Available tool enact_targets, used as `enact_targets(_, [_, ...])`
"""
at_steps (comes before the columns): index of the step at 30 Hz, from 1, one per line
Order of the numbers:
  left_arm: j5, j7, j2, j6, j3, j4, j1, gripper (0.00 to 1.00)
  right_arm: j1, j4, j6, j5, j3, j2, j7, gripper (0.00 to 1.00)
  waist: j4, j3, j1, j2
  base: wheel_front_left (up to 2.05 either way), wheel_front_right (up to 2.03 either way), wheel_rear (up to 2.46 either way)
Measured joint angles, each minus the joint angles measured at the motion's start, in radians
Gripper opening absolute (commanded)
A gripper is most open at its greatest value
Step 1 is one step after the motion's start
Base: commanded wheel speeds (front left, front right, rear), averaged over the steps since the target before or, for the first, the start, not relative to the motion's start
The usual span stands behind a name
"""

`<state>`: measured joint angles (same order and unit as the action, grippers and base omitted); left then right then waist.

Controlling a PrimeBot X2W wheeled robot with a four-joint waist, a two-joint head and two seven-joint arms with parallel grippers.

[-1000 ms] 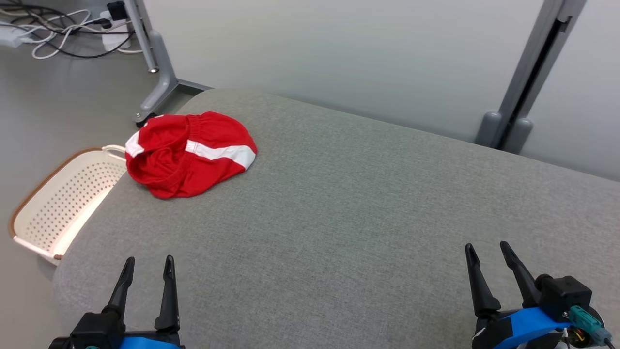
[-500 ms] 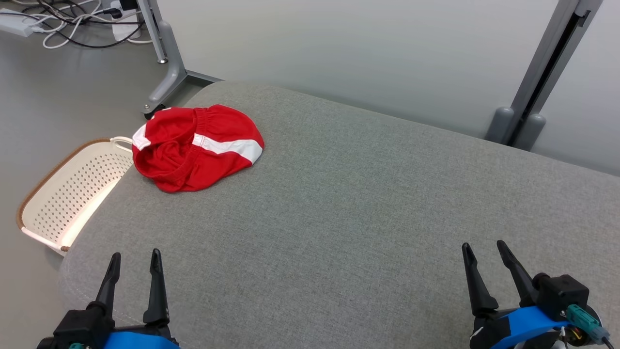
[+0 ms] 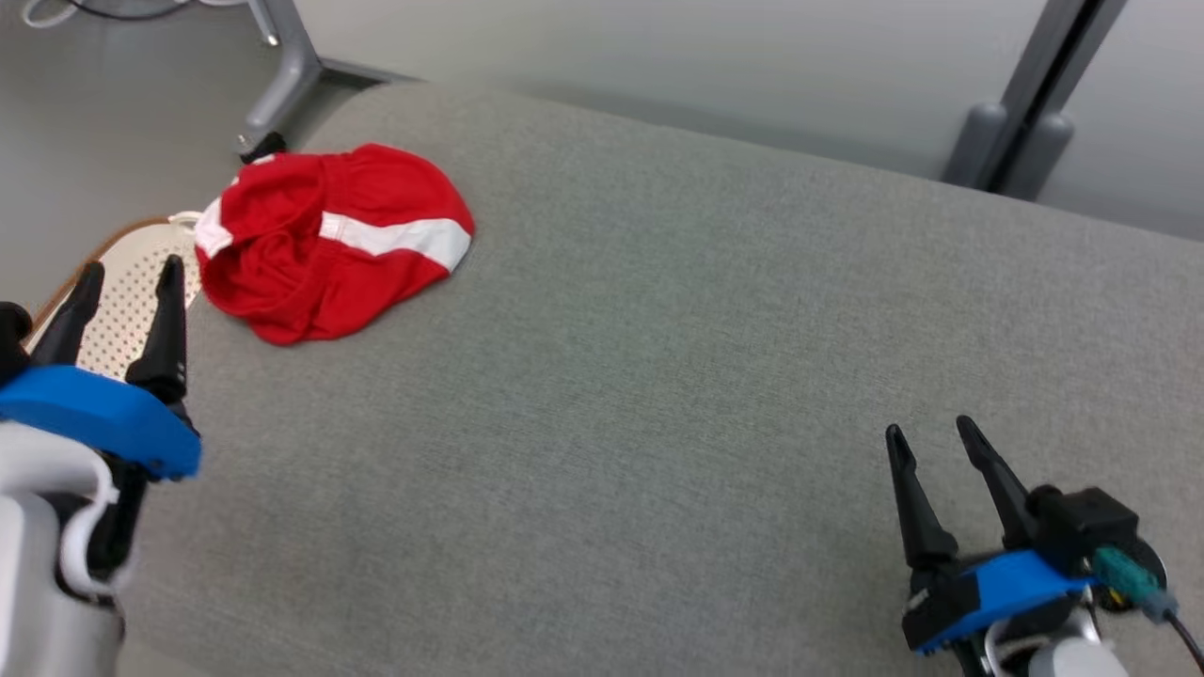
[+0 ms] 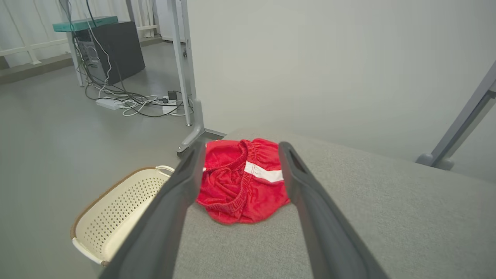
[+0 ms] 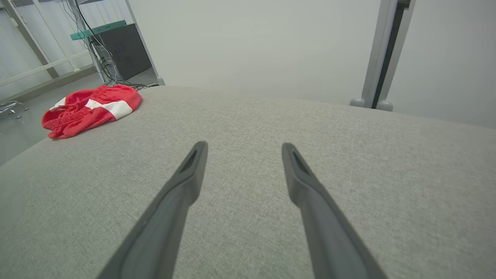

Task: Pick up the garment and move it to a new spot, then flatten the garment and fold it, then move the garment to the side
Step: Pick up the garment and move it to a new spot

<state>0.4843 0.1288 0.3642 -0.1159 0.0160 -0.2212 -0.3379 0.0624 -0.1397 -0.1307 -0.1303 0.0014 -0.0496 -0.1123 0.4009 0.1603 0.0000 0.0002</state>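
The garment (image 3: 329, 240), red shorts with a white stripe, lies crumpled at the far left corner of the grey cushioned surface (image 3: 658, 357). My left gripper (image 3: 132, 273) hangs open above the surface's left edge, just short of the garment and to its left, fingers apart and empty. In the left wrist view the garment (image 4: 242, 180) sits framed between the two fingers of my left gripper (image 4: 240, 149). My right gripper (image 3: 926, 437) stands open and empty near the front right. The right wrist view shows my right gripper (image 5: 242, 147) over bare fabric, the garment (image 5: 91, 108) far off at the left.
A cream perforated basket (image 4: 116, 211) with a brown rim stands on the floor beside the surface's left edge. Grey partition panels and metal frame legs (image 3: 282, 75) rise behind. Cables and a power strip (image 4: 128, 104) lie on the floor beyond.
My left gripper has risen and moved forward toward the garment. The head camera has tilted down, shifting the whole scene. The right gripper has sunk slightly and the garment has stayed put.
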Motion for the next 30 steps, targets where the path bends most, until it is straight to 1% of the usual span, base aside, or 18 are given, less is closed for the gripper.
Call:
enact_targets(3, [0.025, 0.048, 0.051, -0.005, -0.002, -0.068, -0.084, 1.00, 0.034, 0.017, 0.000, 0.011, 0.031, 0.001, 0.016, 1.00, -0.042, 0.055, 0.0003, 0.0000, 0.00, 0.00, 0.00])
enact_targets(7, [0.070, 0.113, 0.107, -0.008, -0.013, -0.146, -0.146, 1.00, 0.073, 0.065, 0.000, 0.025, 0.070, 0.000, 0.044, 1.00, -0.119, 0.151, 0.0003, 0.0001, 0.00, 0.00, 0.00])
enact_targets(11, [0.130, 0.179, 0.121, -0.008, -0.030, -0.212, -0.218, 1.00, 0.090, 0.142, 0.000, 0.043, 0.087, -0.026, 0.087, 1.00, -0.173, 0.244, 0.0002, 0.0001, 0.00, 0.00, 0.00])
enact_targets(14, [0.139, 0.174, 0.150, -0.007, -0.042, -0.242, -0.275, 1.00, 0.100, 0.207, 0.000, 0.054, 0.101, -0.048, 0.119, 1.00, -0.208, 0.317, 0.0004, 0.0000, 0.00, 0.00, 0.00])
enact_targets(16, [0.132, 0.158, 0.166, 0.002, -0.052, -0.270, -0.308, 1.00, 0.109, 0.252, 0.000, 0.056, 0.103, -0.055, 0.133, 1.00, -0.229, 0.364, 0.0005, 0.0002, 0.00, 0.00, 0.00])
enact_targets(21, [0.121, 0.109, 0.214, 0.007, -0.072, -0.391, -0.381, 1.00, 0.114, 0.340, 0.000, 0.062, 0.094, -0.066, 0.156, 1.00, -0.273, 0.460, 0.0004, 0.0002, 0.00, 0.00, 0.00])
enact_targets(25, [0.112, 0.082, 0.224, 0.030, -0.076, -0.485, -0.435, 1.00, 0.114, 0.379, 0.000, 0.068, 0.092, -0.063, 0.155, 1.00, -0.292, 0.505, 0.0003, 0.0001, 0.00, 0.00, 0.00])
enact_targets(27, [0.113, 0.096, 0.218, 0.046, -0.073, -0.531, -0.456, 1.00, 0.113, 0.388, 0.000, 0.068, 0.093, -0.061, 0.153, 1.00, -0.298, 0.517, 0.0002, 0.0001, 0.00, 0.00, 0.00])
enact_targets(30, [0.134, 0.133, 0.200, 0.056, -0.077, -0.586, -0.496, 1.00, 0.114, 0.396, 0.000, 0.071, 0.094, -0.057, 0.146, 1.00, -0.304, 0.529, -0.0001, -0.0002, 0.00, 0.00, 0.00])
